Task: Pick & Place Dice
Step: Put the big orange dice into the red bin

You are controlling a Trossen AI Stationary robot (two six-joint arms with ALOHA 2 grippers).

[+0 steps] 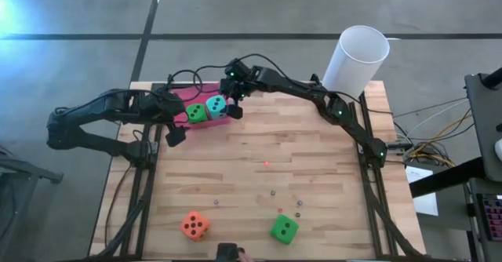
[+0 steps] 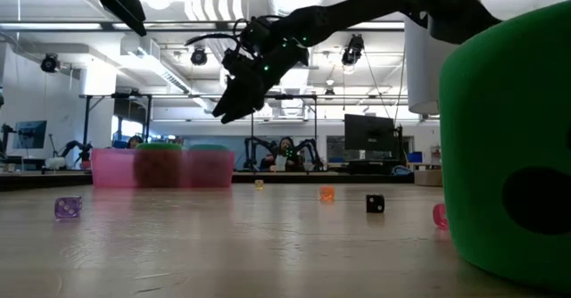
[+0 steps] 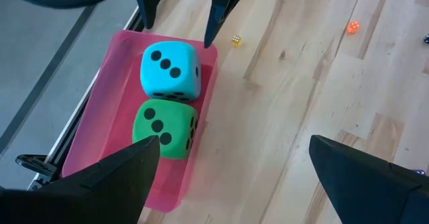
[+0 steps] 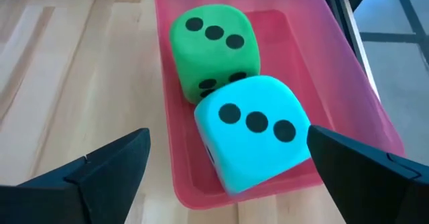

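Observation:
A pink tray (image 1: 187, 97) sits at the table's far left. In it a bright green die (image 4: 213, 49) and a teal die (image 4: 255, 130) rest side by side, both showing three pips on top. My right gripper (image 4: 228, 133) hangs open just above the teal die, one finger on each side of it and clear of it. My left gripper (image 3: 234, 143) is open and holds nothing; it hovers above the tray's near edge by the green die (image 3: 164, 127). An orange die (image 1: 194, 225) and a second green die (image 1: 284, 229) lie near the table's front edge.
A tall white cylinder (image 1: 357, 58) stands at the far right corner. Several tiny dice (image 1: 273, 191) are scattered over the wood between the tray and the front dice. In the low view the front green die (image 2: 508, 155) blocks the right side.

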